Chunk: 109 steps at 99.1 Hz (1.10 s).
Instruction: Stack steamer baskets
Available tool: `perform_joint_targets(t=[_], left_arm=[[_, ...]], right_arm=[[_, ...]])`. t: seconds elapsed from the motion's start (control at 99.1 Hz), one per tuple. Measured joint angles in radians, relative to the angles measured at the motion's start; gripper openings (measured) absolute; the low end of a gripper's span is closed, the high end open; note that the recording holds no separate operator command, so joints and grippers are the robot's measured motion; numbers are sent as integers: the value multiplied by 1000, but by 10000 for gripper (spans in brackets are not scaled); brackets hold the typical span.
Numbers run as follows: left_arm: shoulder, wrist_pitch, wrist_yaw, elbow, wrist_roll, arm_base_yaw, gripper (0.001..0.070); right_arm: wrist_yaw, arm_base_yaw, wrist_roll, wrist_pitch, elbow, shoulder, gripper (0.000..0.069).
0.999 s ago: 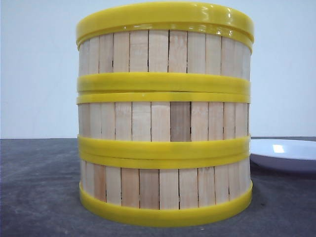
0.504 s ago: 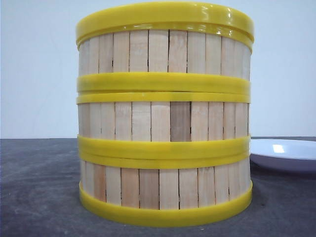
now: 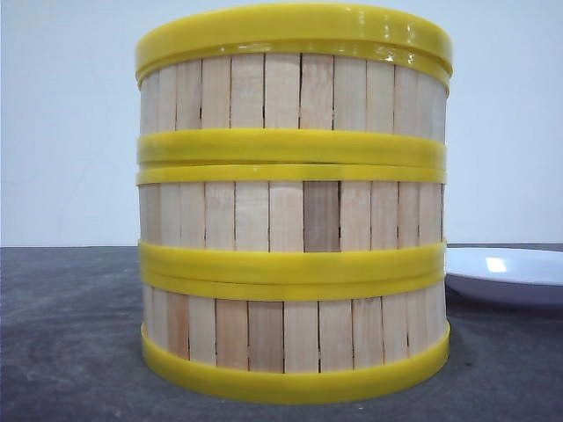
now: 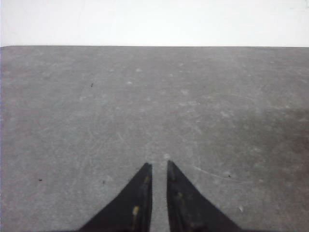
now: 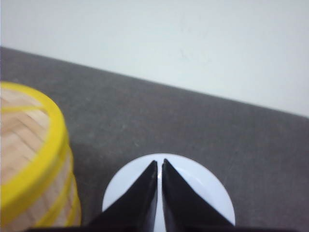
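Yellow-rimmed slatted steamer baskets (image 3: 293,202) stacked three high, left claw (image 4: 159,166) and right claw (image 5: 160,163) closed, empty

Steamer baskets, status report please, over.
Left pincer shut, empty, over bare table. Right pincer shut, empty, above white plate. Steamer baskets stacked three high, plate beside them. Nothing in the way.

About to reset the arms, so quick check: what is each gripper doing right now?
Left gripper: shut, holding nothing, over bare table.
Right gripper: shut, holding nothing, above the white plate, beside the stacked steamer baskets.
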Motion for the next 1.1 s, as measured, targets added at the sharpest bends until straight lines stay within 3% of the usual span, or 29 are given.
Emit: perform_joint_targets(t=[0.121,0.424,0.636,1.1], left_arm=[[0,0,0,0,0,0,29],[0,0,0,0,0,0,29],[0,0,0,0,0,0,29],[0,0,0,0,0,0,29]], right_arm=[[-77,-94,-5,96,-131,-63,9],[-81,-228,5,153,-394,-268,9],[-78,-258,72,164,-521,-370,9],[-78,-264,100,184,-588,-430,9]])
